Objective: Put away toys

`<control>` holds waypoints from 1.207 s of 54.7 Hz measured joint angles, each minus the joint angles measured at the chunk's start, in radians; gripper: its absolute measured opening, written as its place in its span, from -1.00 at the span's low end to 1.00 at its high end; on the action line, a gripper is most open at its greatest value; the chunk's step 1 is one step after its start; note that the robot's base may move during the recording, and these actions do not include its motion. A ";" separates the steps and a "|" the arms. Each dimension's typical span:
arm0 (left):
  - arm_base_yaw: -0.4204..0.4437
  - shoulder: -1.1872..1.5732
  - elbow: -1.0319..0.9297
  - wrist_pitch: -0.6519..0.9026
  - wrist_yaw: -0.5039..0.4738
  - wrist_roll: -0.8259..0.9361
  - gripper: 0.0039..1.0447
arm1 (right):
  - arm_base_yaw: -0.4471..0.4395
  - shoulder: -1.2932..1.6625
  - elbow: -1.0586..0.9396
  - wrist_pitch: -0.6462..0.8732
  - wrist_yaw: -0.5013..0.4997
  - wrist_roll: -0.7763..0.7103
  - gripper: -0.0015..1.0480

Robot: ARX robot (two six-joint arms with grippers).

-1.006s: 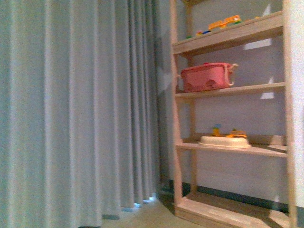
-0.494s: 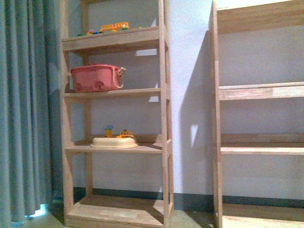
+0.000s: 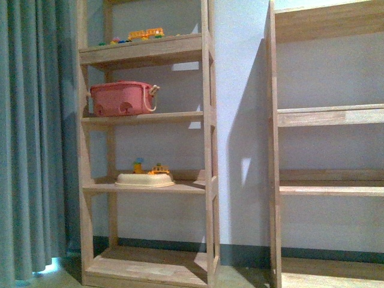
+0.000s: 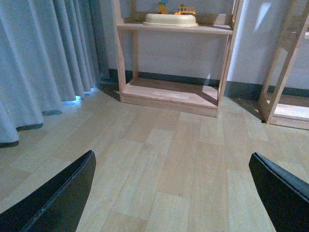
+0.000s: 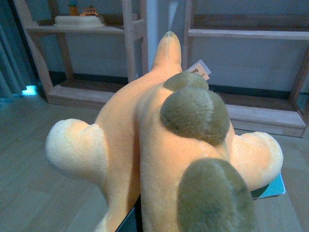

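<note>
The toy, an orange-yellow plush animal (image 5: 145, 145) with olive-brown round patches and a white tag, fills the right wrist view. It hangs above the floor with my right gripper (image 5: 136, 218) shut on it. The plush hides the jaws except for a dark sliver underneath. In the left wrist view my left gripper (image 4: 169, 193) is open, and only wood floor shows between its two black fingers (image 4: 53, 203). Neither arm shows in the front view.
A wooden shelf unit (image 3: 207, 120) stands ahead on the left. It holds a pink basket (image 3: 120, 99), a cream tray (image 3: 144, 180) with small figures, and a yellow toy bus (image 3: 147, 33) on top. A second shelf unit (image 3: 273, 150) is to its right. A grey-blue curtain (image 3: 30, 150) hangs far left.
The front view swung right a second ago, from mostly curtain to the two shelf units. Over the last half second it has barely shifted.
</note>
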 joint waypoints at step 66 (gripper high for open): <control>-0.002 0.001 0.000 0.000 0.005 0.002 0.88 | -0.001 -0.001 0.000 0.000 0.010 0.000 -0.86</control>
